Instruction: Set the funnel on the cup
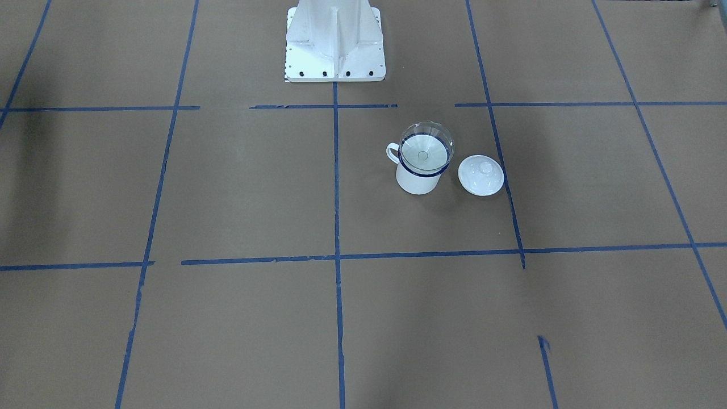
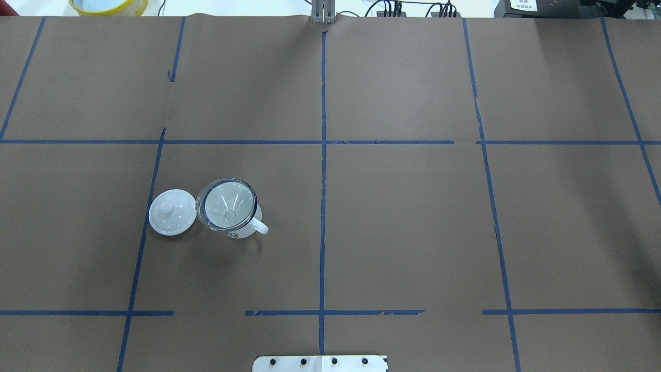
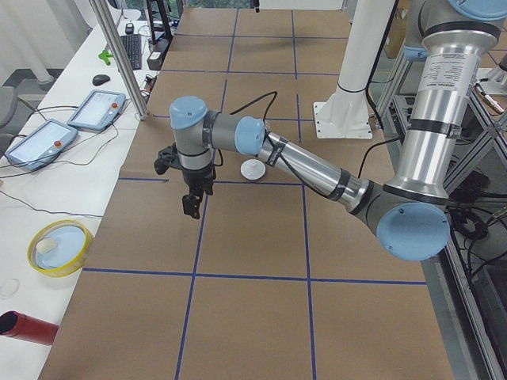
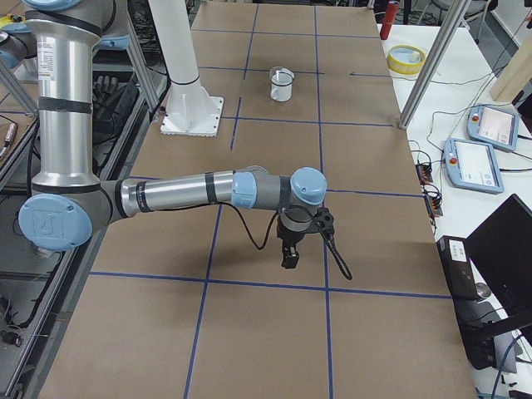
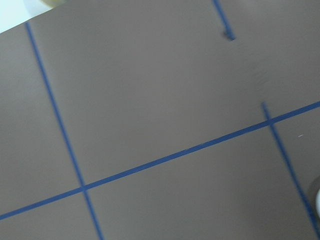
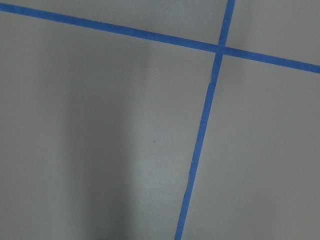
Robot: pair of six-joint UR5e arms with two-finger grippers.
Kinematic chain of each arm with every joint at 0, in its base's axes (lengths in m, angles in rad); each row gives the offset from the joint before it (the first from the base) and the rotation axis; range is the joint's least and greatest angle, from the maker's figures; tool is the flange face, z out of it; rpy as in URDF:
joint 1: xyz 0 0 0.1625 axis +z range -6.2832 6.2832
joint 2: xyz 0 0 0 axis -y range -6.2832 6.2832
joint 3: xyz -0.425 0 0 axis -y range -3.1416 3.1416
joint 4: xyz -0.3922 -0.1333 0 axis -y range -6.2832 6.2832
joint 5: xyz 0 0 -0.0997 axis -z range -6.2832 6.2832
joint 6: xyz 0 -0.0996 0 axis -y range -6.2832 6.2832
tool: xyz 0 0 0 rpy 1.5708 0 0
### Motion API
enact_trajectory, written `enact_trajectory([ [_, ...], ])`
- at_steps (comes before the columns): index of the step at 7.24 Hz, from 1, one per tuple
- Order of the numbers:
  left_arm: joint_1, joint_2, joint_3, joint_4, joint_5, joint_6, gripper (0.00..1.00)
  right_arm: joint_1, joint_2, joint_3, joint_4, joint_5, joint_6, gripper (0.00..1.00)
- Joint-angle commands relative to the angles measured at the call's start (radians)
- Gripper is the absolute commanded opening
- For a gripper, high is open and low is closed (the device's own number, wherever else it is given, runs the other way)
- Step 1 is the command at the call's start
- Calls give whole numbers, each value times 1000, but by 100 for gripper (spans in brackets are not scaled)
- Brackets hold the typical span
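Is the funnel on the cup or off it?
On. The funnel rests upright in the mouth of the cup, its wide rim above the blue rim.

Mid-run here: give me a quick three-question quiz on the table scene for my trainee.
1. True or false: the funnel sits in the mouth of the cup.
2. Where is the lid? A) on the cup; B) on the table beside the cup; C) held in a gripper's jaws.
3. Fill in: in the overhead view, the cup's handle points toward the view's ____ side, away from the lid.

Key: 1 true; 2 B; 3 right.
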Motion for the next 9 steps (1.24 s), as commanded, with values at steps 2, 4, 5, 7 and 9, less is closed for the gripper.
enact_trajectory([
  [2, -66, 227, 40, -247, -98, 84, 100, 0, 0, -1, 0, 0, 0, 100],
  [4, -80, 226, 54, -246, -173, 78, 100, 0, 0, -1, 0, 0, 0, 100],
  [5, -100, 218, 42, -252, -171, 82, 100, 0, 0, 0, 0, 0, 0, 100],
  [7, -105, 210, 69, -246, -163, 81, 100, 0, 0, -1, 0, 0, 0, 100],
  [9, -105, 209, 70, -252, -163, 82, 100, 0, 2, 0, 0, 0, 0, 100],
])
